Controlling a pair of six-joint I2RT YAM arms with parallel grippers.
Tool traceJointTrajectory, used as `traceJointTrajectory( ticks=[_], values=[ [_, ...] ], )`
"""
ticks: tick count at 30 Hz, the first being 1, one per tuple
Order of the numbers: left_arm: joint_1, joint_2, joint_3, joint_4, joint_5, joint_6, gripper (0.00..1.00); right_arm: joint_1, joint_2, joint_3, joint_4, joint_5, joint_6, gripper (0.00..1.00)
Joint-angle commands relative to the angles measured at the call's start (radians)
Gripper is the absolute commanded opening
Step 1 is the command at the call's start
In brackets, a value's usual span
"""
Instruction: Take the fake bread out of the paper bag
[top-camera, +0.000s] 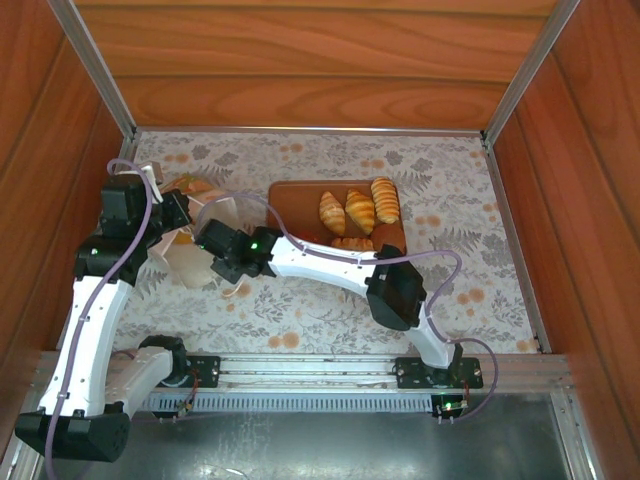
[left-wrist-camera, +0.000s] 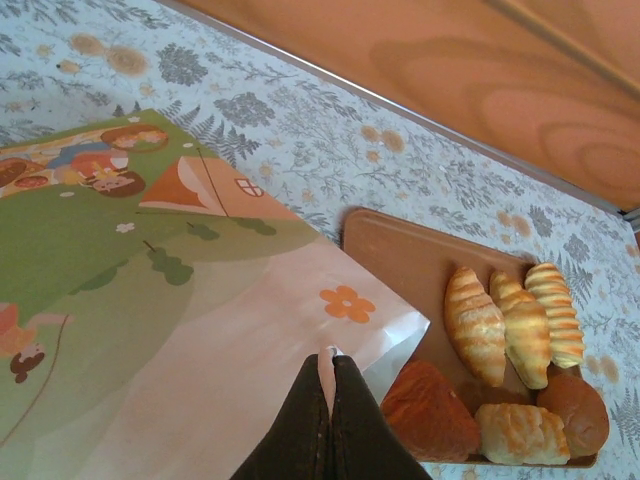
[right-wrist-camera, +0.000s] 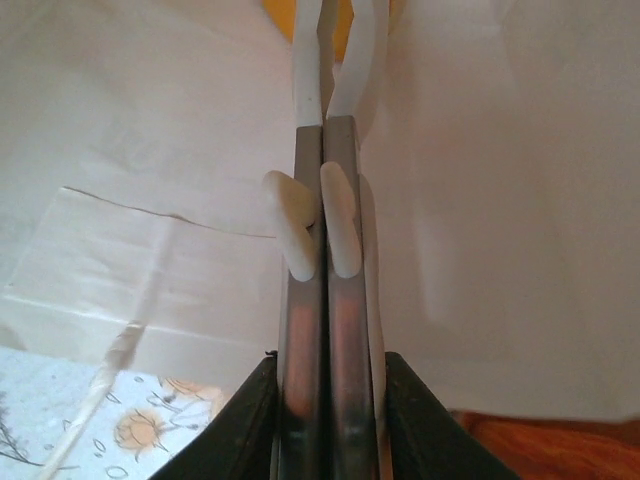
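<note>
Top external view: the paper bag (top-camera: 190, 265) is held up, tilted, near the left edge of the counter (top-camera: 470, 290), toward the far-left corner, with both my arms meeting over it.
Left end effector (left-wrist-camera: 330, 365): clenched on the bag's paper rim, a thin fold pinched between the dark fingers (left-wrist-camera: 305, 430), as the left wrist view shows.
Right end effector (right-wrist-camera: 323, 140): jaws all but together, gripping what looks like the white cord handle (right-wrist-camera: 305, 90) against the bag's plain white wall.
Fake bread (left-wrist-camera: 475, 325): six pieces sit on the brown board (left-wrist-camera: 400, 250), mid-counter toward the far edge and just beside the bag's corner. They are three pale croissants in a row, a dark triangular piece, a round bun and a ridged loaf.
Left inside the bag: I cannot tell. A scrap of yellow shows beyond the cords at the top of the right wrist view, too little to name.
How the bread should handle: light and firm by the look of it, and glossy enough to slip. I judge that a pinch across the middle of a piece, the short way, would hold best.
How the bag should handle: thin, floppy, quick to crease or tear. Rim and handle look like the sound places to hold, drawn apart gently to keep the mouth wide.
Risk: a hard tug could drag the whole bag rather than open it.
</note>
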Motion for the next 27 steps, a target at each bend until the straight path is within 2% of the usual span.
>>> traceJointTrajectory(
  ticks=[1, 4, 6, 10, 12, 15, 18, 27],
  values=[
    [-0.002, -0.004, -0.010, -0.003, -0.019, -0.001, 0.00, 0.015, -0.049, -0.010, -0.056, 0.149, -0.043, 0.22],
    [-0.002, -0.009, -0.018, -0.002, -0.021, 0.001, 0.00, 0.028, -0.061, -0.022, -0.123, 0.217, -0.068, 0.22],
    [-0.003, -0.009, -0.023, -0.002, -0.013, 0.003, 0.00, 0.032, -0.079, -0.056, -0.132, 0.213, -0.089, 0.22],
    [-0.003, -0.002, -0.030, -0.001, 0.013, 0.008, 0.00, 0.032, -0.138, -0.160, -0.091, 0.035, -0.101, 0.25],
    [-0.003, -0.001, -0.029, -0.001, 0.022, 0.010, 0.00, 0.028, -0.168, -0.207, -0.027, 0.014, -0.076, 0.28],
    [-0.003, -0.004, -0.029, 0.001, 0.031, 0.008, 0.00, 0.007, -0.184, -0.175, -0.017, -0.035, -0.005, 0.34],
    [-0.003, -0.006, -0.027, 0.004, 0.034, 0.004, 0.00, -0.025, -0.176, -0.126, 0.001, -0.136, 0.095, 0.38],
    [-0.003, -0.004, -0.025, 0.027, 0.083, -0.033, 0.00, -0.104, -0.073, -0.018, 0.024, -0.287, 0.349, 0.42]
  ],
)
